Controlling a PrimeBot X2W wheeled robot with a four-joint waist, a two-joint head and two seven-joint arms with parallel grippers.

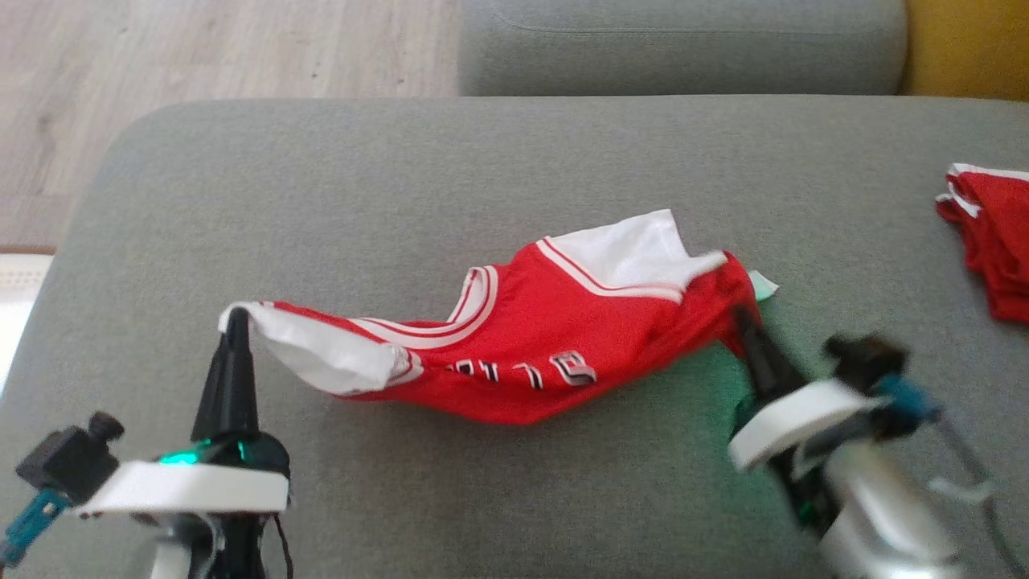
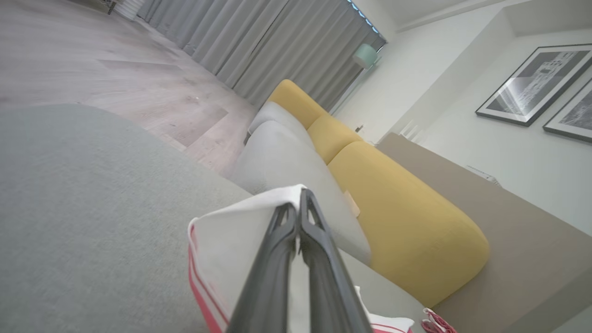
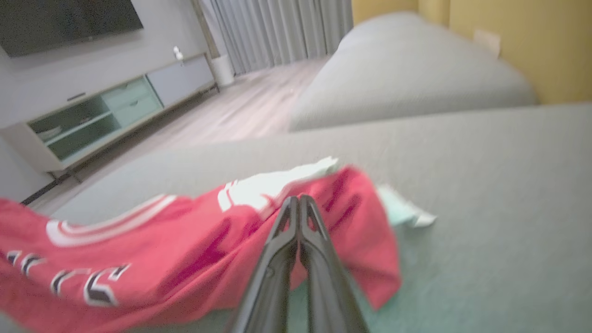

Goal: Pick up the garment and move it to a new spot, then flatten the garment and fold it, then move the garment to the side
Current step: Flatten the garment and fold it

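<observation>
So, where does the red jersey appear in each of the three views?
Head view: the jersey lies across the centre.
Left wrist view: its white corner at bottom centre, pinched by the left gripper.
Right wrist view: lower left to centre.
Shared landmark: the grey seat cushion under it.

Soft daylight, right wrist view blurred

Left pincer (image 1: 235, 320) and right pincer (image 1: 741, 315) both reach forward, clamped tightly closed.
</observation>
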